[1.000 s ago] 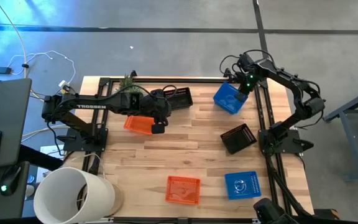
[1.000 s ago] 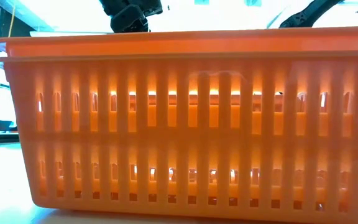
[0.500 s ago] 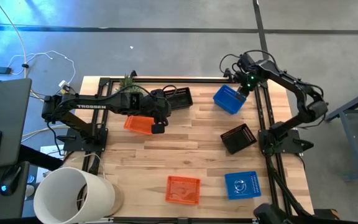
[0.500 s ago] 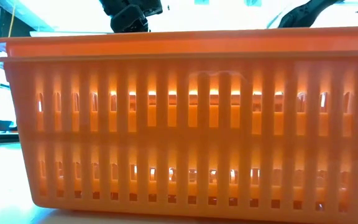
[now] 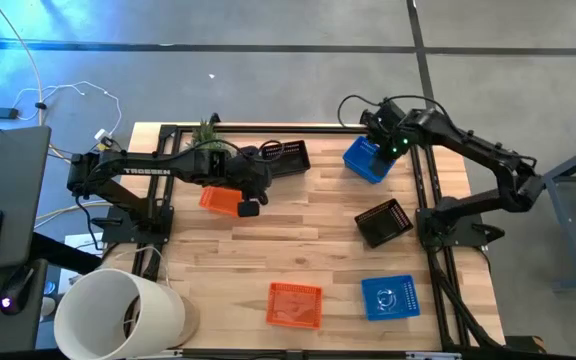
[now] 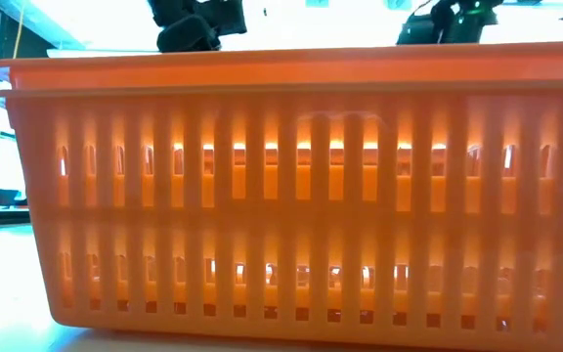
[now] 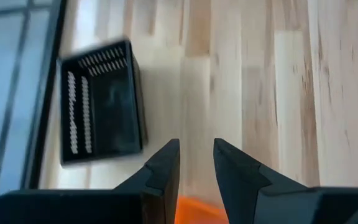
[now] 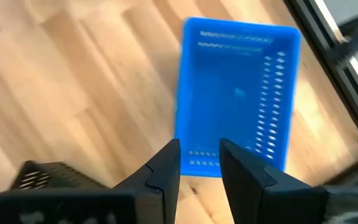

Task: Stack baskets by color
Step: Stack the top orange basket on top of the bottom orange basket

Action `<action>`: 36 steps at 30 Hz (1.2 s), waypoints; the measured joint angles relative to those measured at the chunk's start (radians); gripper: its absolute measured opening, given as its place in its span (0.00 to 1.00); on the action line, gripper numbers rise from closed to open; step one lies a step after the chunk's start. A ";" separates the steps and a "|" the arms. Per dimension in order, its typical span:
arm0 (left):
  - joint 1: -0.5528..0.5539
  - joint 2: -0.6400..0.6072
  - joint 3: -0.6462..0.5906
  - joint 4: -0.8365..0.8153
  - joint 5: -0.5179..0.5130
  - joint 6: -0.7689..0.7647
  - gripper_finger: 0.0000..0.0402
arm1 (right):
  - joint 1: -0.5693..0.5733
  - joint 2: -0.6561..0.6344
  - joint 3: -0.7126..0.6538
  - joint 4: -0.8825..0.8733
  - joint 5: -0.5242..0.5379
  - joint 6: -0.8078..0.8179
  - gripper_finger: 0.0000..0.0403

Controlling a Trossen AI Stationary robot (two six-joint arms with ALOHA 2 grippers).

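A: The overhead camera looks straight down on the whole desk (image 5: pixel 308 240); the low one sits at desk height, pressed up to an orange basket (image 6: pixel 291 196) filling its frame.

B: Both wrist cameras look down close: left shares the black basket (image 7: pixel 101 102), right the blue basket (image 8: pixel 235 93).

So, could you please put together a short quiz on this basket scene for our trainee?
1. True or false: the white bucket stands at a corner of the table on the left arm's side.
2. Which colour is the basket right under the left gripper? A blue, B orange, C black.
3. Fill in the missing word: the right gripper hangs over the blue basket with its jaws ___ and nothing between them.

Key:
1. True.
2. B: it is the orange basket.
3. Open.
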State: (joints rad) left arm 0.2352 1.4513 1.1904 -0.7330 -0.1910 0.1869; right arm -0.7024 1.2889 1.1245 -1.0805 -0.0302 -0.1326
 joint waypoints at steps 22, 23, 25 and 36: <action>-0.062 0.010 0.001 -0.334 0.160 -0.184 0.46 | 0.219 -0.014 0.000 0.001 0.094 0.117 0.24; -0.069 0.018 0.001 -0.346 0.156 -0.195 0.47 | 0.223 -0.014 0.000 0.001 0.094 0.118 0.24; -0.083 0.031 0.001 -0.374 0.146 -0.209 0.47 | 0.232 -0.014 0.000 0.001 0.094 0.118 0.24; -0.112 0.173 0.001 -0.406 0.044 -0.214 0.44 | 0.272 -0.014 0.000 0.001 0.093 0.136 0.24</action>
State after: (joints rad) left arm 0.1230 1.6248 1.1910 -1.1387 -0.1470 -0.0273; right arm -0.4308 1.2747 1.1244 -1.0798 0.0631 0.0036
